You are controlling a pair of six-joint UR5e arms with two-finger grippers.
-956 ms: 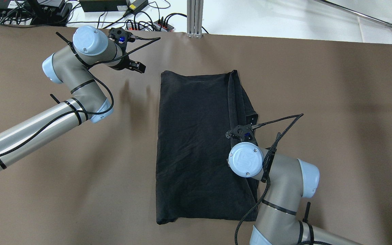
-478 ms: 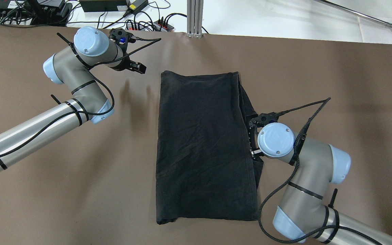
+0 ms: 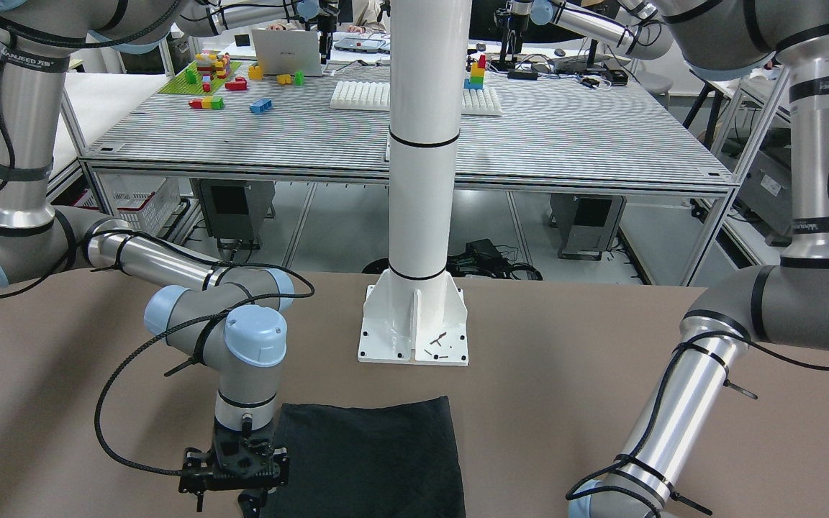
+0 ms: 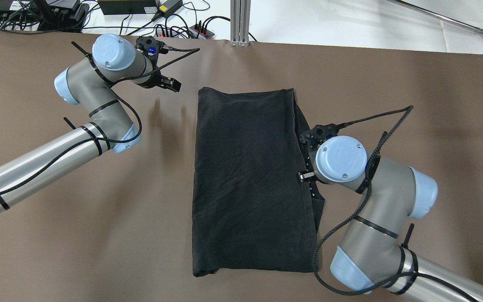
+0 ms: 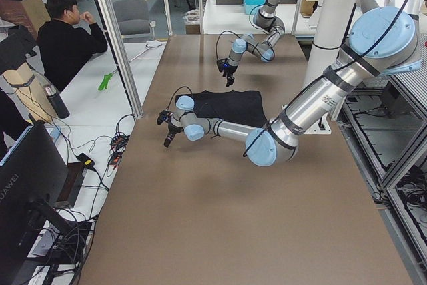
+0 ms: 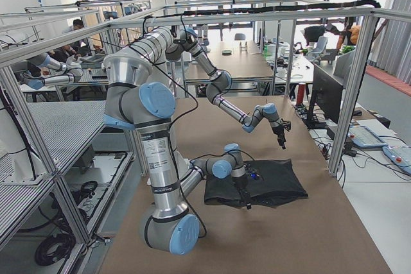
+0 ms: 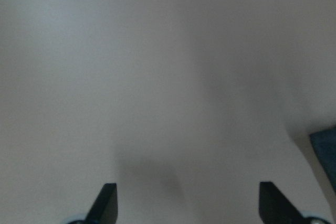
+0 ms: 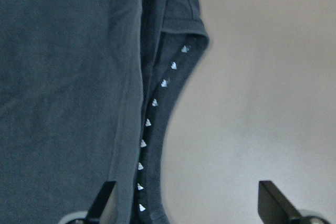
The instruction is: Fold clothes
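The black garment [image 4: 250, 180] lies folded into a tall rectangle at mid-table; it also shows in the front view [image 3: 371, 453]. A narrow under-layer with a row of small white marks [image 8: 147, 124] sticks out along its right edge. My right gripper [image 8: 189, 205] is open and empty. It hangs low over that right edge, half over cloth and half over bare table. In the overhead view it is mostly hidden under its wrist [image 4: 341, 159]. My left gripper [image 4: 173, 85] is open and empty above bare table, left of the garment's far left corner. No logo shows.
The brown table [image 4: 78, 218] spreads wide on both sides of the garment. A white pillar base [image 3: 414, 324] stands at the robot's side. Cables and power strips [image 4: 183, 29] lie beyond the far edge. A person [image 5: 63, 38] sits beside the table's end.
My right arm has moved right, from above the garment's right part to its right edge. The right fold now lies flatter and straighter. The left arm has barely shifted.
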